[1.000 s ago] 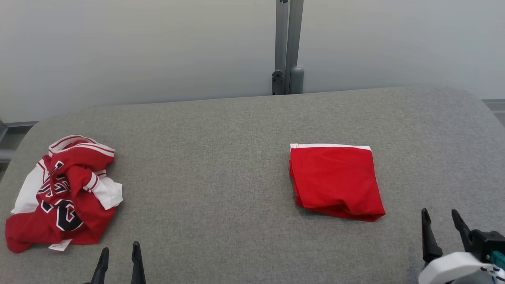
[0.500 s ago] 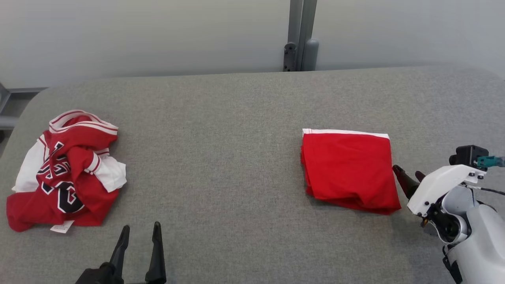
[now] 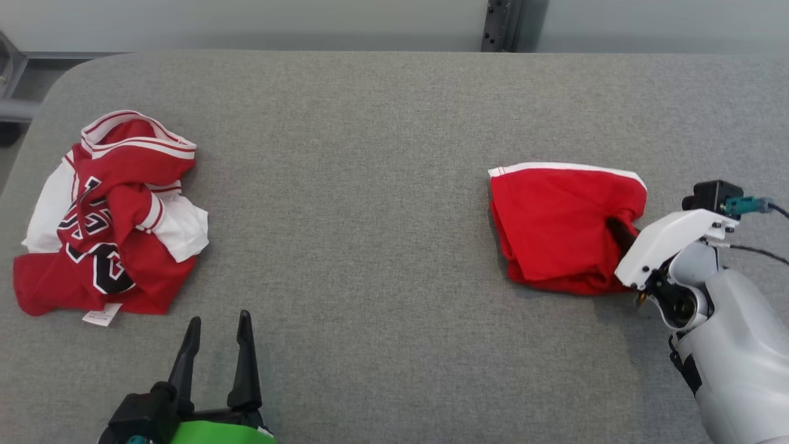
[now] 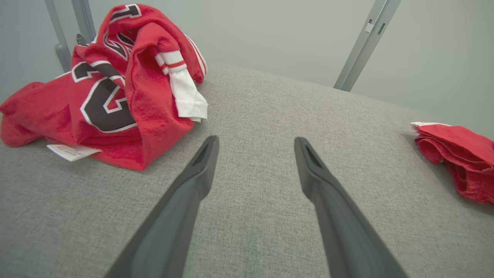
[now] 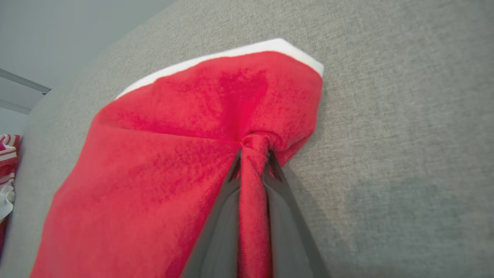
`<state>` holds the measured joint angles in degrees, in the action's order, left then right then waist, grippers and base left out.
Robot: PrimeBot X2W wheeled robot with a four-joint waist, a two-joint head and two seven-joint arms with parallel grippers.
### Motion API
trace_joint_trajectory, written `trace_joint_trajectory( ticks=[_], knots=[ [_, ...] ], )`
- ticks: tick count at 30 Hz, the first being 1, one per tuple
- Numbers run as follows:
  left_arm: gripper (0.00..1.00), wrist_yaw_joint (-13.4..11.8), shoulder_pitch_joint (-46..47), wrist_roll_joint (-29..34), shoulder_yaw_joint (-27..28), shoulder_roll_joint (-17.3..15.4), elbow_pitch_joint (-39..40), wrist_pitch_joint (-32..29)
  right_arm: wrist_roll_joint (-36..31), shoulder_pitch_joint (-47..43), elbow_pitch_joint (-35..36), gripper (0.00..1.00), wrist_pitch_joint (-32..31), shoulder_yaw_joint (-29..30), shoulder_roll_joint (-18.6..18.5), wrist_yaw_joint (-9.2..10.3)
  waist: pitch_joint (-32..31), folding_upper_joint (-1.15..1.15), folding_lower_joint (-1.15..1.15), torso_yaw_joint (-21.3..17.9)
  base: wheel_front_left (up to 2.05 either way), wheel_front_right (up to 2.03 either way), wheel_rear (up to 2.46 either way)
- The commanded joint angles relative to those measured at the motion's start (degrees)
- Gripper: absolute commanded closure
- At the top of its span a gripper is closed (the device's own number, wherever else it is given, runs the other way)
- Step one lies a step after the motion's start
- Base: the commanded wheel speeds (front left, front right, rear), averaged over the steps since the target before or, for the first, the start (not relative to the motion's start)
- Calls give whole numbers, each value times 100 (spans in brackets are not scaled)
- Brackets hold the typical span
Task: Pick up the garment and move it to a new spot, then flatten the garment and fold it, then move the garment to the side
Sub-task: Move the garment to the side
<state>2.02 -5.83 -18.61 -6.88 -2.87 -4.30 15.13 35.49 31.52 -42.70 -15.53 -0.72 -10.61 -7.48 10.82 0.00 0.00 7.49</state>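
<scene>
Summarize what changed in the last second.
The right end effector swung in, open, from the near right of the table to the right edge of the folded red garment and shut on it, bunching cloth between its fingers. The head camera also tilted down, so the scene-wide shift is not object motion. Unchanged: left end effector open above the table, crumpled jersey at the left.

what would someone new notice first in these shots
The folded red garment at the right of the grey table, its edge bunched and pinched in the shut right claw. Next, the crumpled red-and-white jersey with dark numbers at the left, the open left claw empty nearby.
</scene>
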Motion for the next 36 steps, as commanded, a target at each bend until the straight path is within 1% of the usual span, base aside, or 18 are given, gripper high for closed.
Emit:
trace_joint_trajectory(
  ticks=[1, 4, 7, 10, 12, 15, 18, 22, 26, 28, 29, 30, 31, 32, 33, 34, 36],
  knots=[
    [0, -44, 128, -63, 55, -8, 97, 1, 39, 157, 116, 100, -2, -89, -160, -2, 337, 0, 0, -338, 0, 0, 0],
    [0, -48, 222, -29, 100, -7, 268, 1, 128, 351, 296, 100, -72, -229, -478, -1, 666, 0, 0, -711, 0, 0, 0],
    [0, 39, 453, 128, 48, -7, 354, 2, 69, 627, 372, 100, -95, -234, -918, -1, 1048, 0, 0, -1020, 0, 0, 0],
    [0, 129, 742, 299, -15, -10, 356, 1, 8, 841, 262, 100, -107, -88, -1323, -2, 1361, 0, 0, -1153, 0, 0, 0],
    [0, 166, 893, 367, 12, -10, 393, 1, -86, 1020, 192, 100, -130, -60, -1525, -2, 1551, 0, 0, -1209, 0, 0, 0],
    [0, 218, 1062, 495, 97, -11, 450, 1, -261, 1292, 60, 100, -138, -38, -1789, -2, 1812, 0, 0, -1233, 0, 0, 0],
    [0, 263, 1092, 620, 201, -11, 462, 1, -386, 1538, -122, 100, -124, 28, -2028, -1, 1932, 0, 0, -1180, 0, 0, 0],
    [0, 305, 1060, 661, 320, -10, 495, 1, -769, 1821, -405, 100, -154, 62, -2386, 0, 2011, 0, 0, -1050, 0, 0, 0],
    [0, 306, 1003, 596, 373, -10, 548, 1, -1311, 1980, -599, 100, -192, -33, -2810, -1, 2026, 0, 0, -906, 0, 0, 0],
    [0, 291, 942, 574, 384, -10, 568, 1, -1507, 2070, -662, 100, -146, -20, -2938, 0, 2033, 0, 0, -868, 0, 0, 0],
    [0, 286, 926, 569, 380, -10, 570, 1, -1632, 2105, -664, 98, -56, -22, -3002, 0, 2031, 0, 0, -852, 0, 0, 0],
    [0, 279, 918, 564, 378, -10, 570, 1, -1749, 2140, -662, 60, 56, -22, -3047, 0, 2022, 0, 0, -842, 0, 0, 0],
    [0, 270, 912, 565, 377, -10, 567, 1, -1827, 2154, -693, 50, 133, -11, -3057, 0, 2013, 0, 0, -839, 0, 0, 0],
    [0, 255, 912, 557, 375, -10, 564, 1, -1966, 2164, -713, 35, 246, -17, -3077, 0, 2000, 0, 0, -840, 0, 0, 0],
    [0, 241, 908, 546, 373, -10, 562, 1, -2155, 2218, -709, 0, 403, -21, -3133, 0, 1984, 0, 0, -847, 0, 0, 0],
    [0, 231, 908, 532, 366, -10, 566, 1, -2364, 2301, -755, 0, 539, 40, -3210, 3, 1969, 0, 0, -855, 0, 0, 0],
    [0, 204, 922, 495, 362, -10, 587, 1, -2719, 2392, -790, 0, 797, 73, -3178, 2, 1907, 0, 0, -880, 0, 0, 0]
  ],
)
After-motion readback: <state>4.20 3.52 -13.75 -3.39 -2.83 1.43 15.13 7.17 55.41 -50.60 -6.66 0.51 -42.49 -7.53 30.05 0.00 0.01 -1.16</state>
